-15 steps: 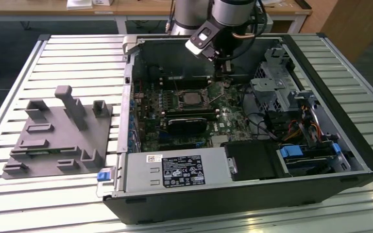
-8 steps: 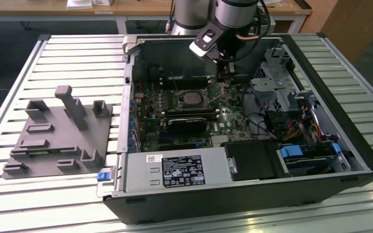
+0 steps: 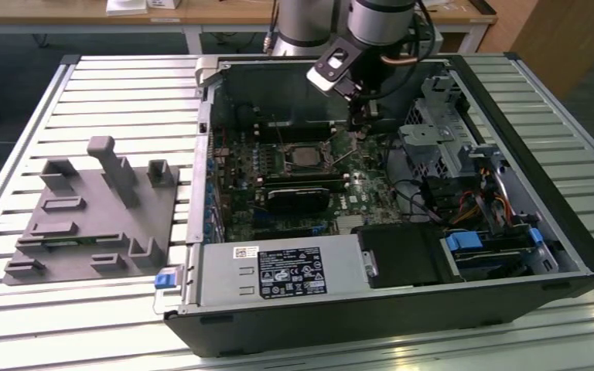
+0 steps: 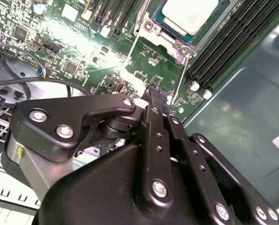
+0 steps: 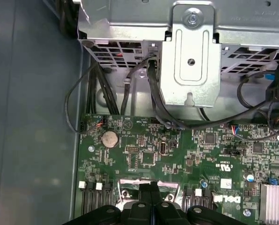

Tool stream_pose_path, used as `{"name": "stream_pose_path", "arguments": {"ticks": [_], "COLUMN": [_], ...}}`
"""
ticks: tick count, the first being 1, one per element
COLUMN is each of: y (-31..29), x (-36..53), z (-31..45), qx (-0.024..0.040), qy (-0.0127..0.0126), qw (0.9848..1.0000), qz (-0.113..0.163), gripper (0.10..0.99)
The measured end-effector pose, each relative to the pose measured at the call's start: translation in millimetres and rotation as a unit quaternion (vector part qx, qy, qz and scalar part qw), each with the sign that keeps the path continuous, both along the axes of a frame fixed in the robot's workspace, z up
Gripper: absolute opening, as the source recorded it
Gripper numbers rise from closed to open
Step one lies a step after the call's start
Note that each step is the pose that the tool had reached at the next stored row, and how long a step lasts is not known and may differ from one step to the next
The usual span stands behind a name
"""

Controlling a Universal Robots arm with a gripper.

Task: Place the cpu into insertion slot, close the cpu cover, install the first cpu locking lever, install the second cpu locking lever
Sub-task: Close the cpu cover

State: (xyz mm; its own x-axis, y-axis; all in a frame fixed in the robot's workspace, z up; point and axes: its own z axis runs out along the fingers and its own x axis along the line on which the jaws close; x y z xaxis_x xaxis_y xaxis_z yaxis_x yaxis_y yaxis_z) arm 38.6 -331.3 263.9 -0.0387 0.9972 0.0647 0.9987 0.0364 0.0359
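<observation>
The cpu (image 4: 190,13) shows its pale silver top inside the insertion slot (image 3: 285,158) on the green motherboard. The cpu cover (image 4: 174,41), a grey metal frame, lies around it. Two thin wire levers run along the socket's sides, one (image 4: 135,42) on one flank and the other (image 4: 180,77) reaching toward my fingertips. My gripper (image 4: 152,93) hangs just above the board beside the socket, its black fingers pressed together with nothing visible between them. In the first wrist view the gripper (image 5: 149,188) sits over a shiny metal edge. In the exterior view the gripper (image 3: 358,127) is to the right of the cpu (image 3: 303,158).
A metal drive cage (image 5: 191,56) with black cables (image 5: 153,93) stands close to the gripper. Long black memory slots (image 4: 223,51) flank the socket. A black card (image 3: 299,197) and a power supply (image 3: 276,270) fill the case. A grey fixture (image 3: 90,209) sits on the slatted table.
</observation>
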Motion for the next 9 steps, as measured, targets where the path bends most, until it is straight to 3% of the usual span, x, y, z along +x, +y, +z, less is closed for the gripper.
{"name": "stream_pose_path", "arguments": {"ticks": [9], "y": [1.3], "x": [6.2], "z": [-3.9], "qx": [-0.0016], "qy": [0.001], "qw": [1.0], "qz": [0.0], "gripper": [0.106]}}
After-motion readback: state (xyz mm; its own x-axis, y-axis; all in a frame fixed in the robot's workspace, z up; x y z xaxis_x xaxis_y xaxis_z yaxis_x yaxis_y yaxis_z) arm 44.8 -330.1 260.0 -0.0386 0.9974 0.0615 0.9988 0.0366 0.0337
